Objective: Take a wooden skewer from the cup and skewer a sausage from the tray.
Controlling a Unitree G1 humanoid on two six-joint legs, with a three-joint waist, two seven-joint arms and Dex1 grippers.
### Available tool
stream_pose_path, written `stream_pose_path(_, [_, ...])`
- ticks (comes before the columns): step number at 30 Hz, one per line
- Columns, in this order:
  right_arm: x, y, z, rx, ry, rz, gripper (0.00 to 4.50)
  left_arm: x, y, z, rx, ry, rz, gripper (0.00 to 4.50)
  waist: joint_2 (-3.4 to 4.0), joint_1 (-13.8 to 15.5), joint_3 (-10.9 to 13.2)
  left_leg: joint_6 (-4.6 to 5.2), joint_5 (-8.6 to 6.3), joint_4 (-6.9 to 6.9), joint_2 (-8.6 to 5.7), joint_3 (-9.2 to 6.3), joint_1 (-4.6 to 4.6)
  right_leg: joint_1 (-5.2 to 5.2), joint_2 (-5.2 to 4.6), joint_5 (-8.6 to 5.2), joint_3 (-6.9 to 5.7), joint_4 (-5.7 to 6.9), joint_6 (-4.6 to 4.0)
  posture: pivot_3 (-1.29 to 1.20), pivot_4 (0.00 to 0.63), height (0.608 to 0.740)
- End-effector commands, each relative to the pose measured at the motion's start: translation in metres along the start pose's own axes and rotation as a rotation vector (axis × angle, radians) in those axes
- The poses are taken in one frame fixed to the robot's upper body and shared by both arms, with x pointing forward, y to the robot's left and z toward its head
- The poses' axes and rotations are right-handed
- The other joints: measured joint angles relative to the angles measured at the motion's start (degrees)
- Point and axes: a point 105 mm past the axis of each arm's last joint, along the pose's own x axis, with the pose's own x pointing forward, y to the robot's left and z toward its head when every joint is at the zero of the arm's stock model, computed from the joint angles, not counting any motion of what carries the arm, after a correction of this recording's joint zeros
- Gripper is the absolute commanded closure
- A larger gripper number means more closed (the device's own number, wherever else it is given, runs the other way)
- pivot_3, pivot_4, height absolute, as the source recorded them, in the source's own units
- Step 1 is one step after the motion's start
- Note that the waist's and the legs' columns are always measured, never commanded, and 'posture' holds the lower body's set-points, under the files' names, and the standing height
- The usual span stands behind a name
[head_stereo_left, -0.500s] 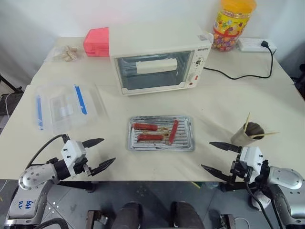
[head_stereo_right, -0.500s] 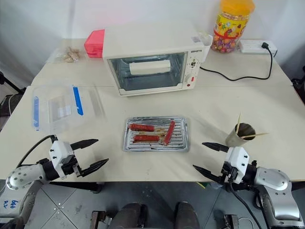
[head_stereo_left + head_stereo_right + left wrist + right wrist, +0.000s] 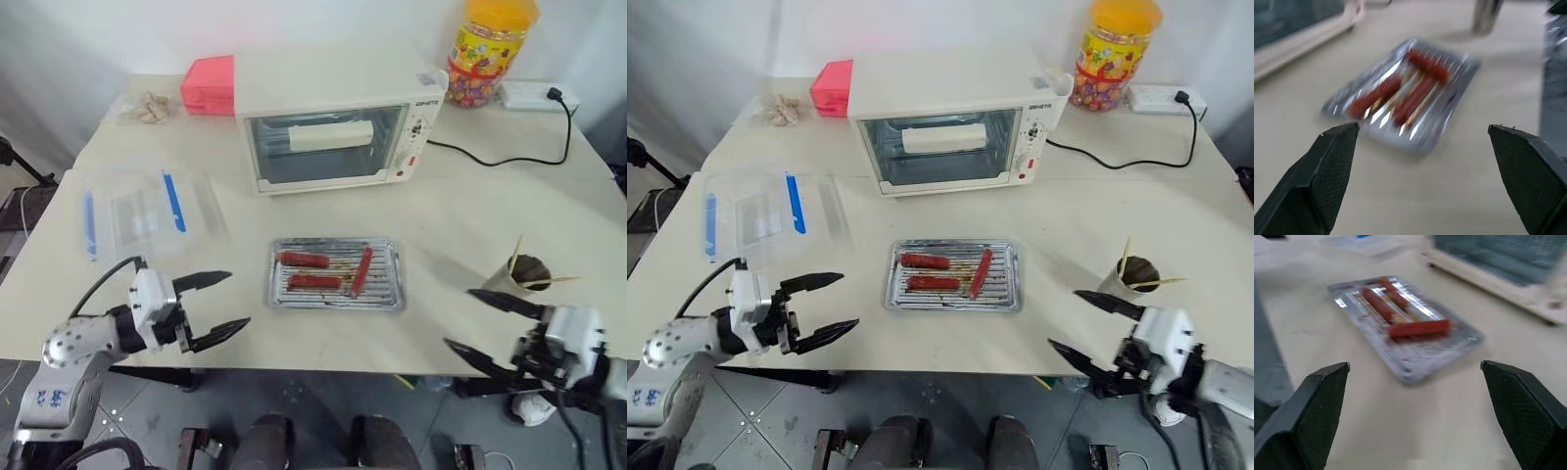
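Note:
The silver tray (image 3: 273, 286) lies at the table's middle front with three red-brown sausages (image 3: 300, 259) on its ribbed base; the tray (image 3: 1454, 93) and sausages (image 3: 1418, 328) also show in both wrist views. The grey-tan cup (image 3: 526, 275) stands at the front right and holds several wooden skewers (image 3: 513, 252). My left gripper (image 3: 238, 300) is open and empty at the front edge, left of the tray. My right gripper (image 3: 458, 318) is open and empty, just in front of and left of the cup, pointing toward the tray. Nothing lies between either pair of fingers (image 3: 1332, 161).
A white toaster oven (image 3: 338, 127) stands behind the tray, its cord (image 3: 500, 157) running to a power strip (image 3: 537, 95). A clear box with blue clips (image 3: 142, 211) lies front left. A pink box (image 3: 208, 85) and yellow-lidded candy jar (image 3: 485, 54) stand at the back.
The whole picture has shifted slightly. My right gripper has moved a little to the right, nearer the cup. Both grippers stay open and empty.

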Motion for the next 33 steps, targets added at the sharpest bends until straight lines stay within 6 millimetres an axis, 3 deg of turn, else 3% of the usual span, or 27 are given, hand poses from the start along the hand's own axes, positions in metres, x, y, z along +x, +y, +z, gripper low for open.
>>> stream_pose_path(1, [-0.033,-0.011,0.009,-0.05,0.038,-0.157,0.03,0.012,-0.012,0.005,0.008,0.002,-0.135,0.0,0.0,-0.12,-0.02,0.0,0.0,-0.02,-0.01,0.02,0.0,0.0,0.01,0.0,-0.01,-0.03,0.0,0.0,0.15,0.74])
stream_pose_path(7, [-0.095,-0.027,-0.013,-0.033,0.19,-0.404,0.03,0.021,-0.019,0.004,-0.046,-0.017,-0.225,0.0,0.0,-0.88,-0.02,0.0,0.0,-0.13,0.05,0.23,0.14,0.0,0.1,0.0,0.16,-0.04,0.0,0.0,0.15,0.74])
stream_pose_path(10, [-0.11,-0.035,-0.03,-0.001,0.241,-0.455,0.03,0.024,-0.019,0.004,-0.039,-0.03,-0.238,0.0,-0.01,-0.88,-0.02,0.01,0.0,-0.13,0.05,0.23,0.14,0.0,0.06,0.0,0.2,-0.05,0.0,0.0,0.15,0.74])
stream_pose_path(12, [-0.107,-0.047,-0.028,-0.013,0.231,-0.458,0.03,0.028,-0.018,0.005,-0.017,-0.043,-0.235,0.0,0.0,-0.88,-0.03,0.02,-0.01,-0.12,0.04,0.24,0.14,0.0,0.04,0.0,0.29,-0.06,0.0,0.0,0.15,0.74])
stream_pose_path(18, [-0.083,-0.083,0.01,-0.014,0.185,-0.308,0.03,0.031,-0.017,0.009,-0.075,-0.063,-0.25,0.0,0.17,-1.62,-0.04,0.08,0.01,-0.13,0.08,0.5,0.33,-0.02,0.06,0.0,0.46,-0.05,0.0,0.0,0.15,0.74])
stream_pose_path(23, [-0.06,-0.105,0.044,0.023,0.267,-0.091,0.03,0.036,-0.018,0.013,-0.072,-0.101,-0.223,0.0,0.19,-1.52,0.0,0.16,0.02,-0.09,0.04,0.45,0.19,-0.05,0.06,0.01,0.41,0.02,0.02,0.0,0.15,0.74])
stream_pose_path(27, [-0.046,-0.119,0.049,0.039,0.346,-0.002,0.03,0.038,-0.023,0.01,-0.08,-0.1,-0.224,0.0,-0.01,-1.29,0.03,0.2,0.03,-0.01,0.03,0.33,0.06,-0.05,0.02,0.03,0.31,-0.04,0.05,0.0,0.15,0.74])
stream_pose_path(33, [-0.034,-0.135,0.036,0.088,0.471,0.092,0.03,0.04,-0.03,0.01,-0.083,-0.105,-0.212,0.0,-0.03,-1.47,0.02,0.2,0.03,0.03,-0.01,0.26,-0.06,-0.08,-0.03,0.03,0.17,-0.09,0.05,0.0,0.15,0.74])
